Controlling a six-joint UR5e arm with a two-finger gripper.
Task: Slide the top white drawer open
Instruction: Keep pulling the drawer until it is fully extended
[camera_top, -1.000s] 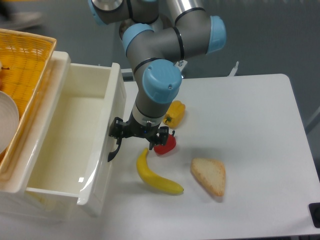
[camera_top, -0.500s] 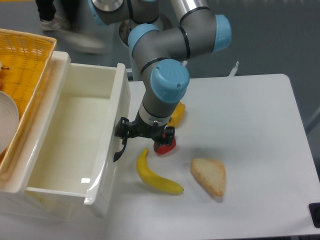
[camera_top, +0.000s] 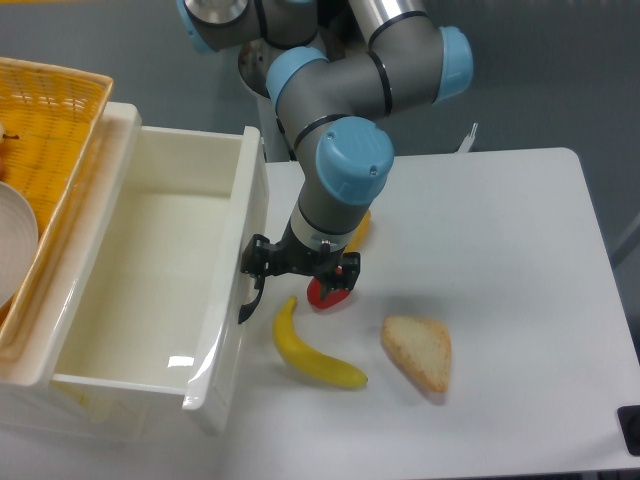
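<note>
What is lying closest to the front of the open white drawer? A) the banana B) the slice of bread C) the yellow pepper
A: the banana lies on the table just right of the top white drawer front, while the bread sits farther right and the yellow pepper is mostly hidden behind the arm.

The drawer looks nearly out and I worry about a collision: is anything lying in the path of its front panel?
No: the banana lies on the table well below the top white drawer front, with the red pepper beyond it, under the tool.
</note>
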